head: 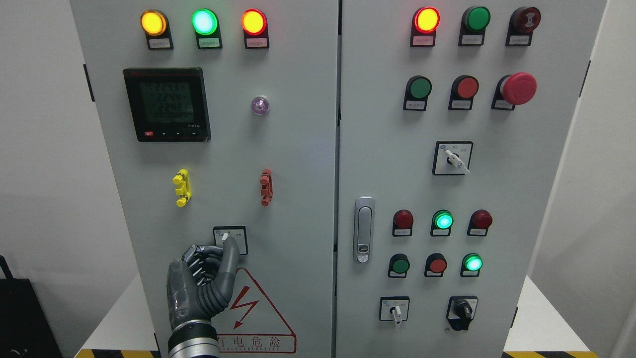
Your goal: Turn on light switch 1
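Where ribbed grey left hand (201, 278) meets square rotary switch (230, 239).

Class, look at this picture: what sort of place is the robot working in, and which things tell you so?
Probably an industrial or training electrical room: a grey control cabinet with indicator lamps, a digital meter and a red emergency stop button. The left hand reaches a rotary switch.

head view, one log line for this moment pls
left hand: at selector switch, fingers curled, thumb on knob | right hand: not in view | panel lamps: lit
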Robot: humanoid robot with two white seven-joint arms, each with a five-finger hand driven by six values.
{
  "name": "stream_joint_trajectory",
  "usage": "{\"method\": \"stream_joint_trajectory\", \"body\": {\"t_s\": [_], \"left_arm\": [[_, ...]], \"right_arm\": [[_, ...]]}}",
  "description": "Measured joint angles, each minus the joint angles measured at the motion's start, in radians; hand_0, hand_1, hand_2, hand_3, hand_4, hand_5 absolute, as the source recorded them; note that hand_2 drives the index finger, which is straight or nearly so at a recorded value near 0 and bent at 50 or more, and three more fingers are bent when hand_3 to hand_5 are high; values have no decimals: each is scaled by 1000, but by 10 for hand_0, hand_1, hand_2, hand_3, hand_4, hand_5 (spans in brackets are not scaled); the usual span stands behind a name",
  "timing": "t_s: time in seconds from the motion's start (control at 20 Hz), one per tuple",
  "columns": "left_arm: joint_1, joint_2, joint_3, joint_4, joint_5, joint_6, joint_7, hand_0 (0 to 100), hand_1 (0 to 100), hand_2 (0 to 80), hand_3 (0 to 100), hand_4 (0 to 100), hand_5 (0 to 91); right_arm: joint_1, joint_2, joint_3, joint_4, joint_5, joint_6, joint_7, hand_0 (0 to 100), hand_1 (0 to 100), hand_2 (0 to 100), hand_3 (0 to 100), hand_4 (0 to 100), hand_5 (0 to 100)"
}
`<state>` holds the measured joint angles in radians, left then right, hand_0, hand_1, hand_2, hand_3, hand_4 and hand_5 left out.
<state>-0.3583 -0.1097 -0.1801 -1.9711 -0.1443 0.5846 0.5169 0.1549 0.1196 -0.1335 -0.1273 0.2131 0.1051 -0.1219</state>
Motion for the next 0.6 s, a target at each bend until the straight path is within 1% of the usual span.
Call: {"method": "stream_joint_trajectory", "body": {"t_s": [0.35, 0.6], "left_arm": [[-1, 0, -1, 0, 0, 0, -2, 727, 525, 597, 859, 860, 765], [-1, 0, -2, 0, 0, 0, -3, 739, 521, 597, 858, 861, 767]], "right_arm": [[0, 0, 0, 0, 0, 0, -5, 54, 0, 0, 0, 0, 0], [0, 0, 0, 0, 0, 0, 0, 54, 0, 0, 0, 0, 0]]}}
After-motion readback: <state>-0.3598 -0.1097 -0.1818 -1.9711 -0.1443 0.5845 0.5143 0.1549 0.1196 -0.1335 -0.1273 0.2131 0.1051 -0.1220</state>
